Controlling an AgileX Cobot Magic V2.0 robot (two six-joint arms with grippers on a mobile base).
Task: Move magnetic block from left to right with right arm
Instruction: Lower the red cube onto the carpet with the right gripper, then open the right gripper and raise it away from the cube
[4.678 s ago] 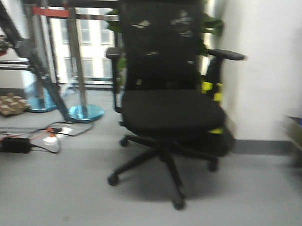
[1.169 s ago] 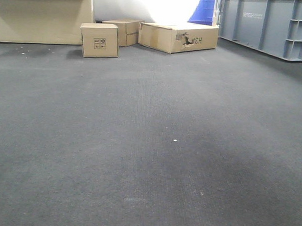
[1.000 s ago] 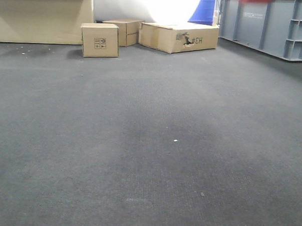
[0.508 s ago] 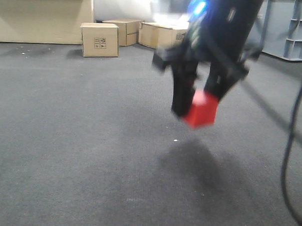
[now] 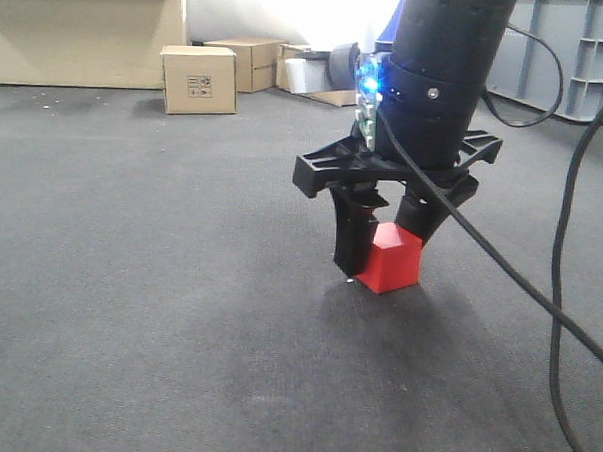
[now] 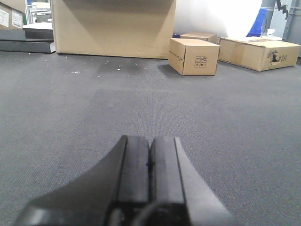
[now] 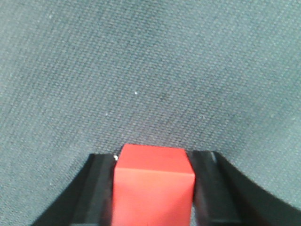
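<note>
The magnetic block [image 5: 390, 260], a small bright red cube, is pinched between the two black fingers of my right gripper [image 5: 384, 252]. The right arm [image 5: 438, 82] comes straight down from above in the front view, blue lights glowing on its wrist. The cube's underside is at or just above the dark carpet; I cannot tell whether it touches. In the right wrist view the magnetic block [image 7: 153, 183] fills the gap between the fingers [image 7: 101, 188] of the right gripper [image 7: 153, 162]. My left gripper [image 6: 150, 141] hovers level, well above the carpet, shut and holding nothing.
Brown cardboard boxes [image 5: 199, 78] stand at the back left, a larger one [image 5: 318, 75] partly behind the arm. Grey-blue crates [image 5: 574, 53] line the back right. Black cables [image 5: 559, 297] hang beside the arm. The left wrist view shows a small box [image 6: 194, 56] and a big box [image 6: 113, 28].
The right arm came into the front view from above with the red cube gripped, and has since dropped lower, bringing the cube down to the carpet.
</note>
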